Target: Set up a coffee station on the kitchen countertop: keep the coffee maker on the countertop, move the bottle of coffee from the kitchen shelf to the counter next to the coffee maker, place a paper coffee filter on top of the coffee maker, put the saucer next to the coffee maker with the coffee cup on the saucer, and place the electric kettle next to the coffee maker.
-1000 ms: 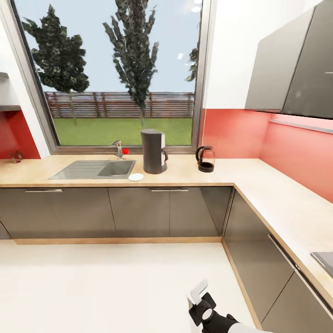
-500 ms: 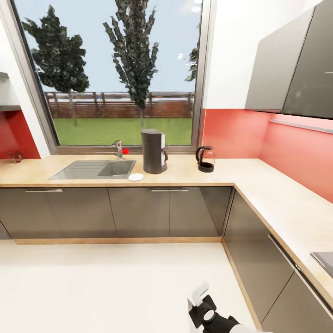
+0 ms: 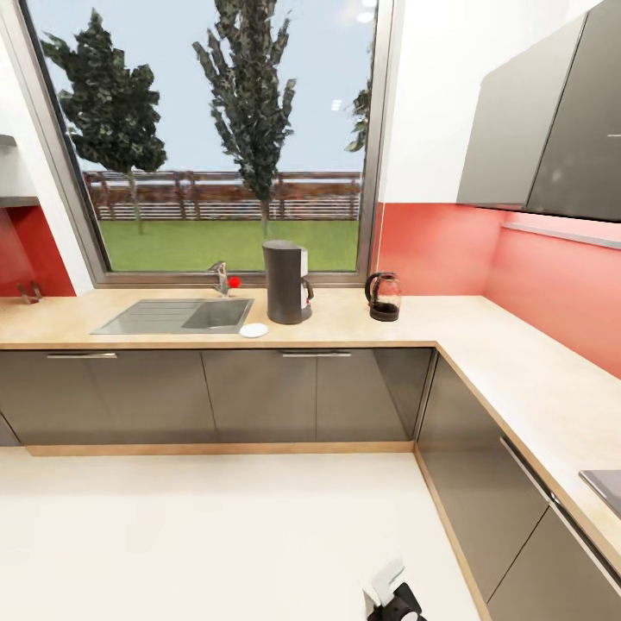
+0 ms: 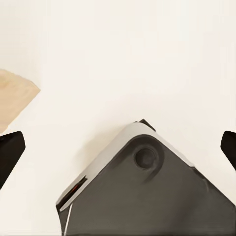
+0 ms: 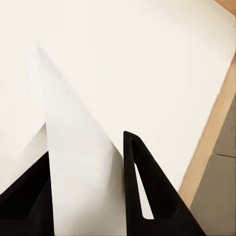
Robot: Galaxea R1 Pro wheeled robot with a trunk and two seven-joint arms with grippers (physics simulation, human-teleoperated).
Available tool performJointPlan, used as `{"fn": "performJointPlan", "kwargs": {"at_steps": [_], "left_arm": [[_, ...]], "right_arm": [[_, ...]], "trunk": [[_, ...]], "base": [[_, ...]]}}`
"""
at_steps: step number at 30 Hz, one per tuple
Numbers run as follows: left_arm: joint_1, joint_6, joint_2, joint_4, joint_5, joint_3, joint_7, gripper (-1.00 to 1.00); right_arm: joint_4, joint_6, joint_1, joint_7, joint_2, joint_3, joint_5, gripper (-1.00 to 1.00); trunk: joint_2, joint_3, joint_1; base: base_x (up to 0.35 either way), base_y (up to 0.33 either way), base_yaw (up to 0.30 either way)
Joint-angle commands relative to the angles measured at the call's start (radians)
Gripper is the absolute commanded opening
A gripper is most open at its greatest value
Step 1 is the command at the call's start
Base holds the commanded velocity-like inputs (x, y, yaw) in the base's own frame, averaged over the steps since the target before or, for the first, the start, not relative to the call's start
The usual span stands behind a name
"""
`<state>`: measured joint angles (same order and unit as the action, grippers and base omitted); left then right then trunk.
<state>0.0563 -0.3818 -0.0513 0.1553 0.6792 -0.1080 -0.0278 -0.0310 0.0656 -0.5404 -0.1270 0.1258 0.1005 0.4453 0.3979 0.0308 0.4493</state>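
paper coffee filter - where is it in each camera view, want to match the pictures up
head view: the paper coffee filter is the white piece at the bottom edge, right of centre, over the pale floor.
right wrist view: the big white triangle between the dark fingers, floor behind.
left wrist view: faces the floor and a grey robot part.
shared landmark: the pale floor; the wooden plinth also crosses the right wrist view.

**Surfaces and finishes**

The kitchen countertop (image 3: 483,332) looks like matt pale wood, its sink (image 3: 177,316) brushed steel. Cabinet fronts (image 3: 259,392) are glossy dark grey. The electric kettle (image 3: 384,297) is clear glass; the paper coffee filter (image 5: 81,172) plain matt white.
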Motion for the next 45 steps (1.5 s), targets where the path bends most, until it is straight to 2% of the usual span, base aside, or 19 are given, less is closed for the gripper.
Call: {"fn": "performJointPlan", "kwargs": {"at_steps": [1, 4, 6, 9, 12, 17, 21, 28, 36, 37, 40, 41, 43, 44, 45], "left_arm": [[0.0, 0.002, 0.004, 0.008, 0.0, -0.009, -0.007, 1.0], [0.0, 0.004, 0.021, 0.025, 0.002, -0.008, -0.012, 1.0], [0.0, 0.009, 0.018, 0.019, -0.002, -0.003, -0.013, 1.0], [0.0, 0.009, 0.018, 0.02, -0.001, -0.004, -0.014, 1.0], [0.0, 0.009, 0.019, 0.022, 0.004, -0.009, -0.015, 1.0], [0.0, 0.013, 0.018, 0.018, 0.005, -0.011, -0.015, 1.0], [0.0, 0.022, 0.019, 0.012, 0.004, -0.011, -0.014, 1.0], [0.0, 0.023, 0.019, -0.007, -0.002, -0.009, -0.014, 1.0], [0.0, 0.016, 0.023, -0.011, -0.033, -0.007, -0.014, 1.0], [0.0, 0.015, 0.023, -0.011, -0.037, -0.007, -0.014, 1.0], [0.0, 0.013, 0.023, -0.011, -0.042, -0.007, -0.014, 1.0], [0.0, 0.013, 0.024, -0.011, -0.045, -0.007, -0.014, 1.0], [0.0, 0.012, 0.025, -0.011, -0.046, -0.007, -0.014, 1.0], [0.0, 0.012, 0.027, -0.011, -0.047, -0.007, -0.014, 1.0], [0.0, 0.012, 0.028, -0.012, -0.046, -0.007, -0.014, 1.0]], "right_arm": [[-0.003, 0.01, -0.002, -0.011, 0.006, 0.014, -0.007, -1.0], [-0.002, 0.027, 0.001, -0.028, 0.019, -0.003, 0.004, -1.0], [-0.005, 0.015, -0.01, -0.017, 0.007, 0.009, -0.007, -1.0], [-0.005, 0.002, -0.01, -0.016, 0.01, 0.024, -0.024, -1.0], [-0.004, 0.019, 0.003, -0.028, 0.022, 0.007, -0.017, -1.0], [-0.004, 0.029, 0.009, -0.032, 0.013, -0.021, 0.012, -1.0], [-0.004, 0.033, 0.01, -0.037, 0.017, -0.044, 0.01, -1.0], [0.007, 0.011, 0.01, -0.047, 0.029, -0.083, -0.026, -1.0], [0.052, -0.034, 0.01, -0.091, 0.031, -0.092, -0.068, -1.0], [0.426, -0.213, 0.01, -0.093, 0.033, -0.092, -0.422, -1.0], [0.502, -0.232, 0.01, -0.083, 0.037, -0.091, -0.482, -1.0], [0.571, -0.264, 0.01, -0.08, 0.049, -0.09, -0.509, -1.0], [0.638, -0.325, 0.01, -0.076, 0.049, -0.089, -0.521, -1.0], [0.715, -0.396, 0.01, -0.066, 0.049, -0.088, -0.526, -1.0], [0.757, -0.43, 0.01, -0.06, 0.049, -0.088, -0.528, -1.0]], "trunk": [[0.002, 0.002, 0.001], [0.002, 0.002, 0.001], [0.002, 0.002, 0.001], [0.002, 0.002, 0.001], [0.002, 0.002, 0.001], [0.002, 0.002, 0.001], [0.002, 0.002, 0.001], [0.002, 0.002, 0.001], [0.002, 0.002, 0.001], [0.002, 0.002, 0.001], [0.002, 0.002, 0.001], [0.002, 0.002, 0.001], [0.002, 0.002, 0.001], [0.002, 0.002, 0.001], [0.002, 0.002, 0.001]], "base": [[0.0, 0.0, 0.0], [0.0, 0.0, 0.0], [0.0, 0.0, 0.0], [0.0, 0.0, 0.0], [0.0, 0.0, 0.0], [0.052, 0.017, 0.0], [0.271, 0.117, 0.0], [0.332, 0.025, 0.0], [0.304, 0.001, 0.0], [0.107, 0.0, 0.0], [0.062, 0.0, 0.0], [0.018, 0.0, 0.0], [0.008, 0.0, 0.0], [0.003, 0.0, 0.0], [0.002, 0.0, 0.0]]}}
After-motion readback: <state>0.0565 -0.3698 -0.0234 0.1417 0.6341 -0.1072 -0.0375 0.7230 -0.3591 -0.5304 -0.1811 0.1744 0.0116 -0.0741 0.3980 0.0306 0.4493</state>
